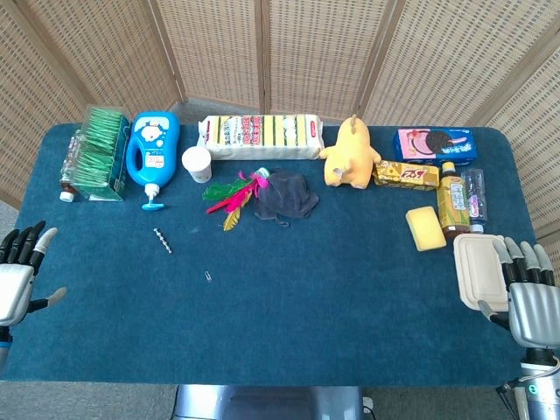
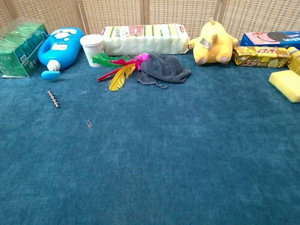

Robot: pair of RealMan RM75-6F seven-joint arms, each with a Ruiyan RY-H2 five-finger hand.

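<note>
A: Where are the hands?

B: The left hand is hovering above the table's left edge, fingers spread and holding nothing. The right hand is hovering above the right edge, released as well, fingers fanned out and pointing away from the robot. Only the head view is showing them.

A: What is lying nearest to each?

B: The beige lidded box is sitting just beside the right hand, its long axis running front to back; the lid is down, so I cannot tell what is inside. Nearest the left hand are a white-capped bottle and the green tea box; a short bead chain, lying diagonally, and a paperclip are both well apart from it.

A: How much open room is showing?

B: The whole front half of the blue cloth is lying bare between the hands. Things are crowding along the back edge: a green tea box, a blue bottle lying with its nozzle pointing toward the robot, a white cup standing upright, a long yellow pack lying crosswise, feathers touching a dark cloth, and a yellow plush toy.

A: And on the right?

B: A blue biscuit box, a gold packet, a yellow sponge and a brown bottle lying lengthwise, possibly a drink
</note>
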